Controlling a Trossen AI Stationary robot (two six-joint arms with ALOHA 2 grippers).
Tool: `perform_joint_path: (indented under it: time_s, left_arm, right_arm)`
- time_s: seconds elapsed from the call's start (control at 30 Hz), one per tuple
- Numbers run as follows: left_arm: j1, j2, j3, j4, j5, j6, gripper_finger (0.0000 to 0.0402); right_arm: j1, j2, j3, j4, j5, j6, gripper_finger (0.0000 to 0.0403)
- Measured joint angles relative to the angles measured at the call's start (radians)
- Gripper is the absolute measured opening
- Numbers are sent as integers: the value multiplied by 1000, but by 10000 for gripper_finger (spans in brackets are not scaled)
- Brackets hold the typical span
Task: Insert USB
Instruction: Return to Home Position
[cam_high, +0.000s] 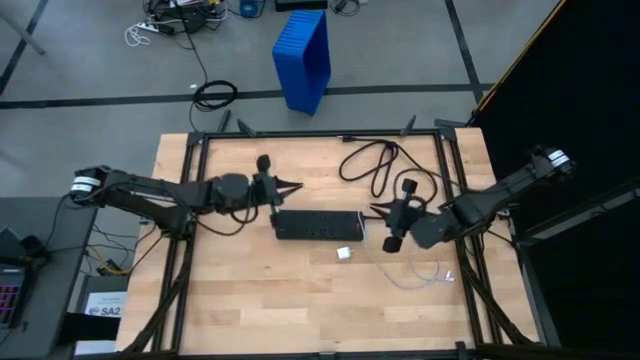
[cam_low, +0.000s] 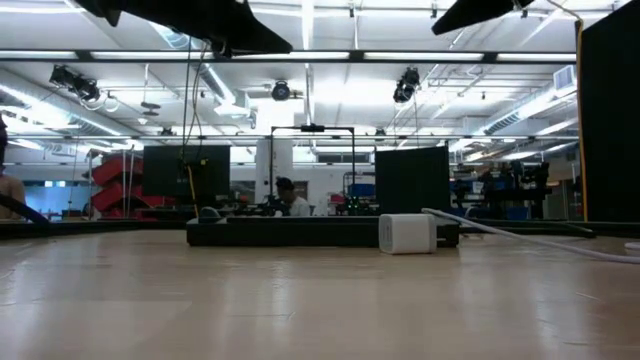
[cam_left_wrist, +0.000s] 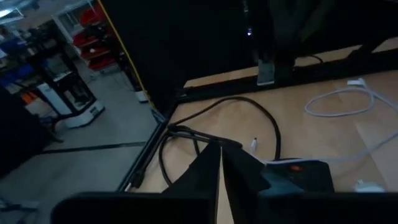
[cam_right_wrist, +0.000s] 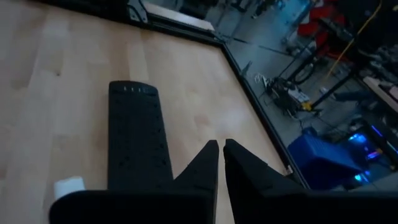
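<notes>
Judged step: homing. The left end effector (cam_high: 292, 188) and right end effector (cam_high: 378, 211) hover clenched, empty. The next move calls for drawing both arms further back to their home poses.

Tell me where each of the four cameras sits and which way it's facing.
High: above the table, looking straight down; both arms show, left gripper and right gripper by the power strip.
Low: at table height, looking level across at the white adapter; arm undersides at top.
Left wrist: on the left arm, facing the black cord and USB; own fingers in front.
Right wrist: on the right arm, facing along the strip; own fingers in front.
Shared: all four see the power strip.
</notes>
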Motion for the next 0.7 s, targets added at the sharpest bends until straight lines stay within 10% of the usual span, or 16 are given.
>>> perform_joint_path:
  time_s: [0.7]
  left_arm:
    - [217, -451, -211, -160, 215, -50, 0]
  right_arm:
    - [-59, -900, -621, 384, -131, -209, 0]
